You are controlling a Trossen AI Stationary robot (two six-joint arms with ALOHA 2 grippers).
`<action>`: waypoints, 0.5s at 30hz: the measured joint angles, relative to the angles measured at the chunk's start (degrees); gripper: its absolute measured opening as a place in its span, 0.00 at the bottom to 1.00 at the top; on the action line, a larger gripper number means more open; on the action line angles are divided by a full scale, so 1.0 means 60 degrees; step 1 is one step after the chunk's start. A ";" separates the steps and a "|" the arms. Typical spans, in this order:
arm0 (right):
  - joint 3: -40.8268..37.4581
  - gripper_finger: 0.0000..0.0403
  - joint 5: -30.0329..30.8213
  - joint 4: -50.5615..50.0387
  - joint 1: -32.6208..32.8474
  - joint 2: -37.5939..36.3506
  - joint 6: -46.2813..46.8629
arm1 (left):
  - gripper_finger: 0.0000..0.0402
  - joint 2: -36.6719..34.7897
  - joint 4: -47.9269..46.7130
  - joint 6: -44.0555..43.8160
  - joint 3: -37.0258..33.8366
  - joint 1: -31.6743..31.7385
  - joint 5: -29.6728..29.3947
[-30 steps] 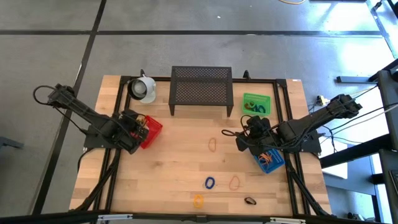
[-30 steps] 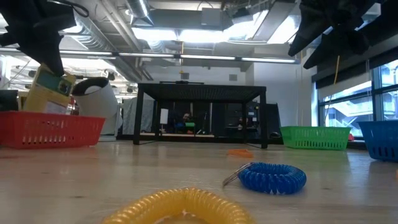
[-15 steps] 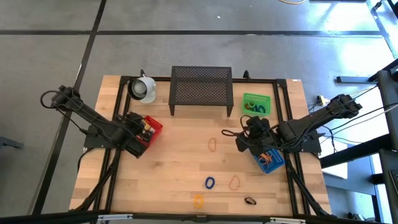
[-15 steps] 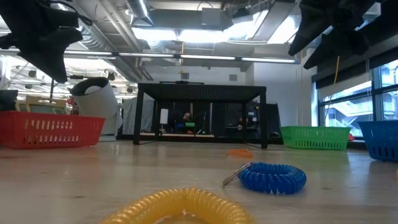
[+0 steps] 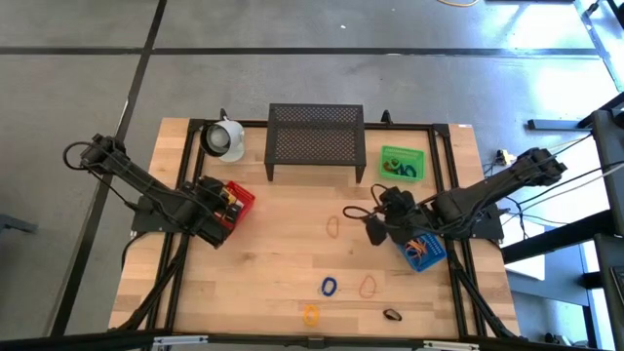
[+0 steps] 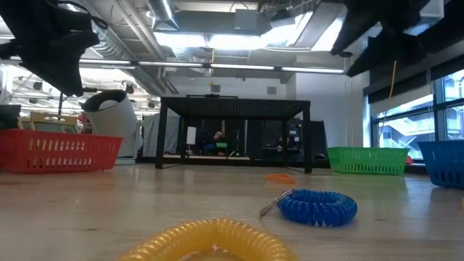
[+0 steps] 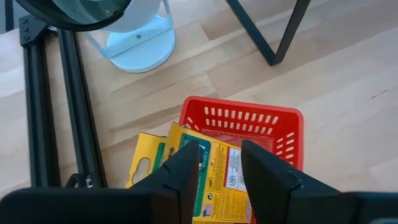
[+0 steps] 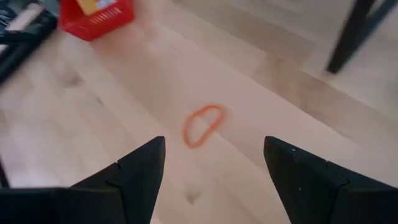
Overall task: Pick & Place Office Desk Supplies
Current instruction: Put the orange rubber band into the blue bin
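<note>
While the left gripper (image 7: 214, 171) is hovering over the red slotted plastic bin (image 5: 239, 203) at the table's 9 o'clock side, its fingers (image 7: 180, 177) are standing apart with nothing between them. Two yellow printed card packets (image 7: 208, 180) are lying in that red bin, leaning against its wall; they are visible directly beyond the parted fingers.

Right gripper (image 8: 214, 168) is hanging above the bare wooden table (image 5: 283, 263) near centre, jaws spread wide and empty. A thin orange loop (image 8: 202, 124) is lying flat on the wood just ahead of it; in the high view the same loop (image 5: 332, 227) is sitting at 9 o'clock from the right gripper (image 5: 375, 231), apart from it.

Toward the table's 6 o'clock edge, a blue coiled loop (image 6: 317, 206), a yellow coiled loop (image 6: 210, 243), a second orange loop (image 5: 368, 286) and a dark loop (image 5: 392, 315) are lying loose. The green bin (image 5: 402, 162) at 1 o'clock and the blue bin (image 5: 426, 251) at 3 o'clock are each holding small items; their kind I cannot tell.
</note>
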 joint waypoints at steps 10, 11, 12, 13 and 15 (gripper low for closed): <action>0.0000 0.68 -0.0415 0.2064 -0.0413 0.1916 -0.0171 | 0.34 0.0000 0.1291 0.0349 -0.0001 0.0002 0.0005; 0.0000 0.68 -0.0614 0.2144 -0.0523 0.2131 -0.0004 | 0.33 0.0000 0.1478 0.0431 0.0002 0.0000 0.0004; 0.0000 0.68 -0.0830 0.2159 -0.0644 0.2340 0.0161 | 0.33 0.0000 0.1674 0.0532 -0.0001 0.0000 0.0007; 0.0000 0.68 -0.1057 0.2196 -0.0763 0.2563 0.0270 | 0.33 0.0000 0.1906 0.0650 -0.0001 0.0000 0.0007; 0.0000 0.68 -0.1411 0.2356 -0.0981 0.3030 0.0297 | 0.32 0.0000 0.2326 0.0892 0.0002 0.0003 0.0010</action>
